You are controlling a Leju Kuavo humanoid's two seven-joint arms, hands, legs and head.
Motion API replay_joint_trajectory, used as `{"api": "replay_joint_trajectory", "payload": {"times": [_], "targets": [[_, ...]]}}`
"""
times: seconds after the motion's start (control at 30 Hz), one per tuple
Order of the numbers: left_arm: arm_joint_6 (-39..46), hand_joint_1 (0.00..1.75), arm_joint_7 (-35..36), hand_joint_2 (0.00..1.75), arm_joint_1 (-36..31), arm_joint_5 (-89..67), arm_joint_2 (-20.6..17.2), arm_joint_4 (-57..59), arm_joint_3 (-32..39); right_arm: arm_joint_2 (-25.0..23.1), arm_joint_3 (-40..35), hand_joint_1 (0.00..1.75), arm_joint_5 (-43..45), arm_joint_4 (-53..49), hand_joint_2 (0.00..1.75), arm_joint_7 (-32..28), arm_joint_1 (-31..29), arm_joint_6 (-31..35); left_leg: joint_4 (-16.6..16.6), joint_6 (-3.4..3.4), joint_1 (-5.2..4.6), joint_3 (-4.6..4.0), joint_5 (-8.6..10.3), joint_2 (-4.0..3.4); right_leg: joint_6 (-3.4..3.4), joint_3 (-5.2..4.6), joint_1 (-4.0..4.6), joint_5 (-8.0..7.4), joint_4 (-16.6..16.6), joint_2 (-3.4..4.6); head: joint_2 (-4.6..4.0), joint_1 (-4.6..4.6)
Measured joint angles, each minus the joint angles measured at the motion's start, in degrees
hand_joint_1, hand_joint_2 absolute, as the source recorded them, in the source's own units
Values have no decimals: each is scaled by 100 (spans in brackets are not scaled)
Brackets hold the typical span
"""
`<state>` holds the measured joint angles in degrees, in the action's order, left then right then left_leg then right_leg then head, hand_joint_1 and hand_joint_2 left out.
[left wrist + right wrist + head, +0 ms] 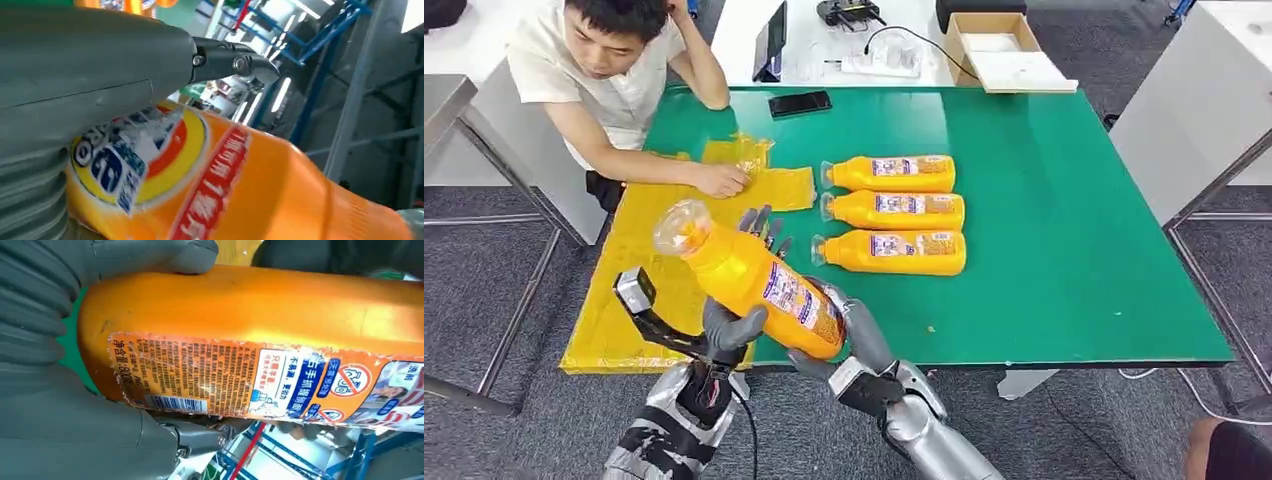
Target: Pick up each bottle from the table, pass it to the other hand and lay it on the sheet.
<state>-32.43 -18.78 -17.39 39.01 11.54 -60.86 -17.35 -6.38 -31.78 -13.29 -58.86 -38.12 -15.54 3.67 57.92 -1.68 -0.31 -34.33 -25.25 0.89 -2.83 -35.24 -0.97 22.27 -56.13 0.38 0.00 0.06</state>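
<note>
Orange bottle (749, 285) tilted above the table's near edge, cap end up over the yellow sheet (639, 300), left hand (734, 325) open against its middle, right hand (849, 340) cupping its base, only the right gripping, three more bottles (894, 212) lying on the green table (1074, 230)

Green worktop (1044, 250) on grey carpet floor (484, 290).
Beyond worktop: white desk (804, 40) with open cardboard box (994, 45). Left of worktop: person seated (614, 70). Right: white cabinet (1204, 100).
</note>
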Motion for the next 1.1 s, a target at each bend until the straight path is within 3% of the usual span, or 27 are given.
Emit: {"api": "replay_joint_trajectory", "payload": {"times": [0.37, 0.4, 0.43, 0.67, 1.0, 1.03, 1.07, 1.1], "targets": [[63, 0, 26, 175, -221, -417, -18, 702, -201, 164, -120, 175, 46, -168, 175, 7, 9, 179, 0, 0, 0, -5, -1, 2, 0, 0, 0, 1, 0, -1, 0, -2], [63, 40, 4, 175, -233, -424, -18, 748, -221, 171, -127, 175, 46, -168, 175, 7, 8, 186, 0, 0, 0, -5, -1, 3, 0, 0, 0, 1, 0, -1, 0, -2], [65, 175, -40, 175, -243, -444, -18, 792, -234, 171, -138, 175, 48, -168, 175, 9, 5, 186, 0, 0, 0, -5, -1, 3, 0, 0, 0, 1, 0, -1, 0, -2], [454, 175, -465, 175, -129, -752, 0, 526, -265, 177, -164, 175, 35, -90, 175, 9, -33, 157, 0, 0, 0, -4, -1, 2, 0, 0, 0, 1, -1, -1, 0, -2], [948, 175, -549, 175, 222, -964, 26, -282, -44, 107, -175, 175, -173, 22, 175, -2, -119, 116, 0, 0, 0, -2, -1, 0, 1, -3, 0, 1, 0, 0, -2, -4], [964, 175, -546, 175, 263, -977, 26, -358, -20, 90, -175, 169, -212, 33, 175, -2, -119, 116, 0, 0, 0, -2, -1, 0, 1, -4, 1, 1, 1, 0, -2, -4], [972, 175, -542, 175, 301, -990, 26, -424, -2, 79, -175, 49, -238, 44, 175, -2, -120, 116, 0, 0, 0, -2, -1, 0, 1, -4, 1, 1, 1, 0, 0, -4], [972, 175, -531, 175, 338, -1003, 26, -494, 24, 75, -175, 49, -264, 52, 175, -2, -121, 116, 0, 0, 0, -2, -1, 0, 1, -4, 1, 1, 1, 0, 0, -4]]}}
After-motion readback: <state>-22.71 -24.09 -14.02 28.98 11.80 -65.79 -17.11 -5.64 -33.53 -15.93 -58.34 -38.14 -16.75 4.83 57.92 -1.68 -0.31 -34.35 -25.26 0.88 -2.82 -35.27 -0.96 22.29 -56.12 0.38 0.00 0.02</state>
